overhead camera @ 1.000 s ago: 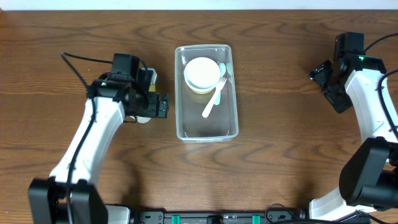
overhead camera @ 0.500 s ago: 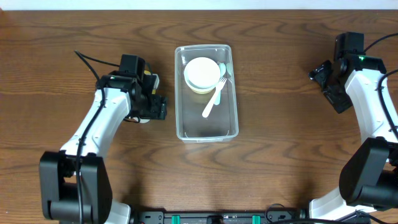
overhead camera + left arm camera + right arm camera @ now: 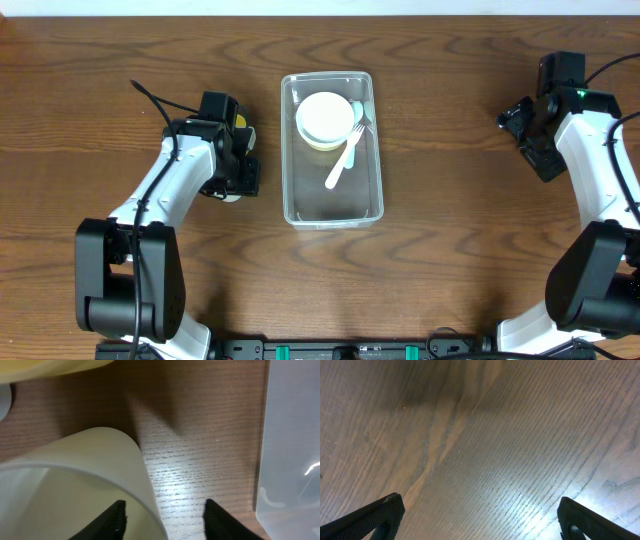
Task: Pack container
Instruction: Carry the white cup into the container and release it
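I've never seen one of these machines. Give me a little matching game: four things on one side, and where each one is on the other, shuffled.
1. bowl
2. fork
3. left gripper
4. right gripper

A. lying slantwise in the container, beside the bowl
B. open over bare table
C. at the container's far end
D. open at a pale cup's rim, left of the container

Pairs: 1-C, 2-A, 3-D, 4-B

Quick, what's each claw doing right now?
Left claw: open, straddling the wall of a cream cup, not gripping it.
Right claw: open, holding nothing.
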Controlling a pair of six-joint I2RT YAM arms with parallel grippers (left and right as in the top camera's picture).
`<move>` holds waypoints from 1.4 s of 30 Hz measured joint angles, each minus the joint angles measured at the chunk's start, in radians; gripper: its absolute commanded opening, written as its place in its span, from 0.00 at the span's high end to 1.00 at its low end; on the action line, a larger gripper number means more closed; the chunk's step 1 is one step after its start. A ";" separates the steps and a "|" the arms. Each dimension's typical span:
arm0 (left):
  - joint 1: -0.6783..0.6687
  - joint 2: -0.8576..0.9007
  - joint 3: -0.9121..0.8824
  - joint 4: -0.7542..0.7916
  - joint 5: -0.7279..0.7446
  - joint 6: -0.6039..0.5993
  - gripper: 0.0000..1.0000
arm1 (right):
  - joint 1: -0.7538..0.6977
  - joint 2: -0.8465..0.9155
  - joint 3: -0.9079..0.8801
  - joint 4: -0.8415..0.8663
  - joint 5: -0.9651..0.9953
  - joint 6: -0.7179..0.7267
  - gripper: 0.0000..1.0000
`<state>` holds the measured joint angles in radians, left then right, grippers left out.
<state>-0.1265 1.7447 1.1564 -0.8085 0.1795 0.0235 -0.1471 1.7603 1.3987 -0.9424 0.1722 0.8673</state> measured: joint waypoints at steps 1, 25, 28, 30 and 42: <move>0.000 0.000 0.000 -0.002 0.000 -0.004 0.62 | 0.000 0.000 0.000 0.000 0.000 0.000 0.01; -0.006 -0.220 0.000 -0.150 -0.007 -0.102 0.94 | 0.000 0.000 0.000 0.000 0.000 0.000 0.01; -0.032 -0.285 0.000 -0.184 -0.007 -0.104 0.94 | 0.000 0.000 0.000 0.000 0.000 0.000 0.01; -0.065 -0.327 0.000 -0.186 -0.007 -0.106 0.94 | 0.000 0.000 0.000 0.000 0.000 0.000 0.01; -0.334 -0.486 0.001 -0.051 -0.085 -0.185 0.94 | 0.000 0.000 0.000 0.000 0.000 0.000 0.01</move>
<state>-0.4606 1.2587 1.1572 -0.8600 0.0948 -0.1616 -0.1471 1.7603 1.3987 -0.9424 0.1722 0.8673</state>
